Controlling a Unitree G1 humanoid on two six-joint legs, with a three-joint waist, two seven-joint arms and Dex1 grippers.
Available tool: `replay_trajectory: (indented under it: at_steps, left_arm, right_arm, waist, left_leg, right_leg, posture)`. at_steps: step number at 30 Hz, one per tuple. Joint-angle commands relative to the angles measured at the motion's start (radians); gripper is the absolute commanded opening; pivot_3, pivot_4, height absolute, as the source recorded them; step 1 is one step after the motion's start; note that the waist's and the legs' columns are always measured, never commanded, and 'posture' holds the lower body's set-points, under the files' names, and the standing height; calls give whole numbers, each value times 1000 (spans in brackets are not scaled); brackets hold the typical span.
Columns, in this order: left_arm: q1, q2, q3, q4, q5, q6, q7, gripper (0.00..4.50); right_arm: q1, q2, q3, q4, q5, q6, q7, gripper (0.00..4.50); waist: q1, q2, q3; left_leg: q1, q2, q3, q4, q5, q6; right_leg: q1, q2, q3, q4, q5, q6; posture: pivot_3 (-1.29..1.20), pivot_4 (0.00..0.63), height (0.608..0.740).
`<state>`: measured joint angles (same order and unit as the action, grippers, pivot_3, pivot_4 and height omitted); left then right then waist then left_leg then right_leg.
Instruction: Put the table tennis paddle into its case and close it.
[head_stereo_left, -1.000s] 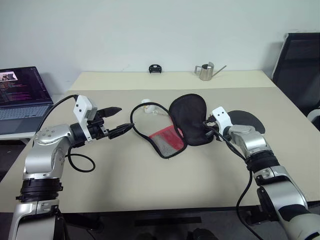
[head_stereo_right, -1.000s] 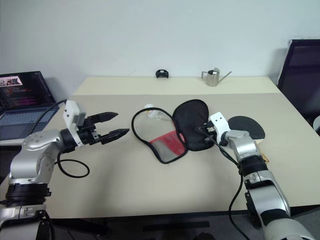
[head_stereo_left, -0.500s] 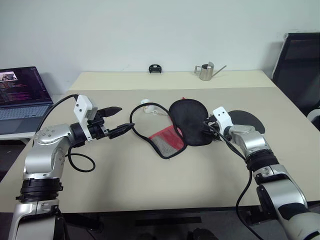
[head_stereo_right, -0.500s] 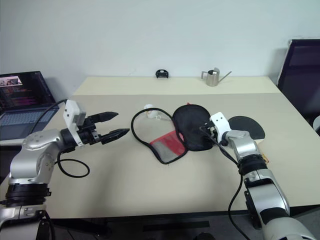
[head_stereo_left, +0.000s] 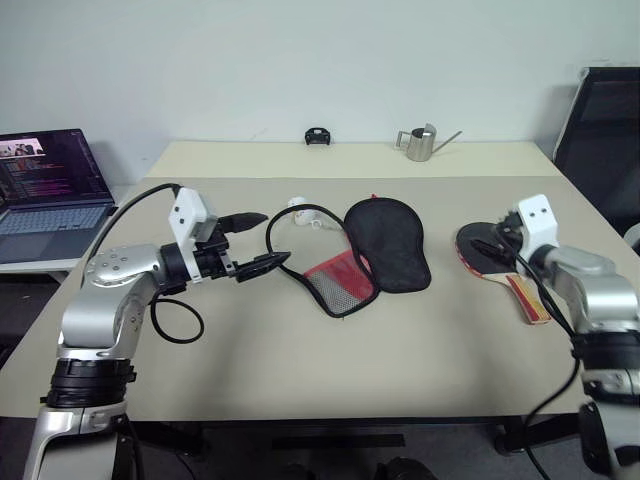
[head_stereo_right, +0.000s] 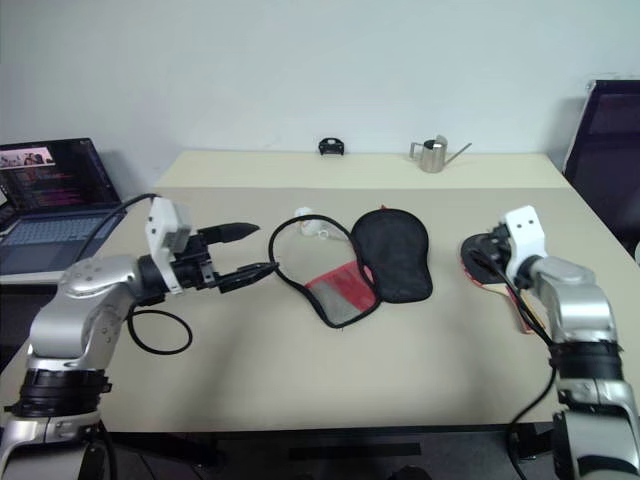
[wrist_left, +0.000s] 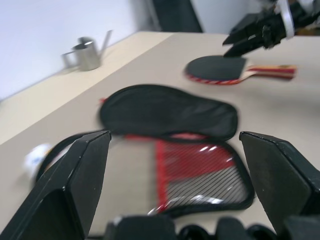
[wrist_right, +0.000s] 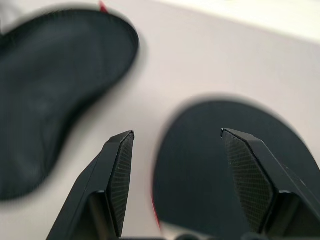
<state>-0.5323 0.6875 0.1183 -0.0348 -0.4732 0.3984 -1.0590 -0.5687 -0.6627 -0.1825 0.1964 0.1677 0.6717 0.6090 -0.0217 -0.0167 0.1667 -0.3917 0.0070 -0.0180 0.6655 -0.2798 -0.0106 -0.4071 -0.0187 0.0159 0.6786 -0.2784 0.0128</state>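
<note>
The case (head_stereo_left: 386, 241) lies open in the middle of the table, its black flap flat and its red mesh part (head_stereo_left: 338, 279) nearer me. A small white ball charm (head_stereo_left: 296, 206) sits at its far left end. At the right lies the table tennis paddle (head_stereo_left: 484, 247), black face up, with its striped handle (head_stereo_left: 528, 299) pointing toward me. My right gripper (wrist_right: 176, 132) hovers open over the paddle's face (wrist_right: 220, 170) with nothing held. My left gripper (head_stereo_left: 271, 239) is open just left of the case's black edge loop, pointing at the case (wrist_left: 165, 112).
A metal watering can (head_stereo_left: 421, 143) and a small black object (head_stereo_left: 318, 135) stand at the table's far edge. An open laptop (head_stereo_left: 50, 190) sits off to the left, and a black chair (head_stereo_left: 605, 120) stands at the right. My left arm's cable (head_stereo_left: 175, 320) loops onto the table.
My right gripper opened, let go of the case's black flap and swung right to the paddle. The flap dropped flat. My left gripper edged right toward the case.
</note>
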Motion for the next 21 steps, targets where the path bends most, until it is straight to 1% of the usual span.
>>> replay_trajectory:
  at_steps: [1, 5, 10, 15, 21]
  left_arm:
    - [-50, -26, -22, -53, -40, 26, -1, 4500]
    - [-87, -75, -50, -62, -92, 95, -3, 4500]
    - [-123, -101, -111, -52, -96, 118, -48, 4500]
    - [-166, -117, -168, -44, -100, 148, -106, 4500]
    - [-205, -152, -208, -22, -79, 132, -131, 4500]
  right_arm:
    - [45, -55, -68, -87, 22, 28, -8, 3021]
    - [117, -89, -87, -94, 20, 38, -21, 3021]
    - [149, -101, -82, -66, 20, 34, -15, 3021]
    - [132, -92, -64, -5, 10, 10, -21, 3021]
    - [87, -83, -22, 91, -3, -20, -24, 3021]
  waist:
    - [-6, 0, 0]
    - [-9, 0, 0]
    - [-12, 0, 0]
    - [-8, 0, 0]
    - [-10, 0, 0]
  left_leg:
    - [1, 0, 1, 0, 0, 0]
    - [2, 0, 1, 0, 0, 0]
    - [3, 0, 2, 0, 0, 0]
    - [3, 0, 2, 0, 0, 0]
    - [3, 0, 2, 0, 0, 0]
  right_leg:
    - [0, 0, 1, 1, 0, 0]
    - [1, 1, 1, 1, 0, 0]
    - [1, 2, 3, 2, 0, 0]
    - [1, 2, 2, 1, 0, 0]
    - [1, 3, 3, 1, 0, 0]
  posture:
    - [0, 150, 740]
    - [0, 150, 740]
    - [0, 150, 740]
    - [0, 150, 740]
    - [0, 150, 740]
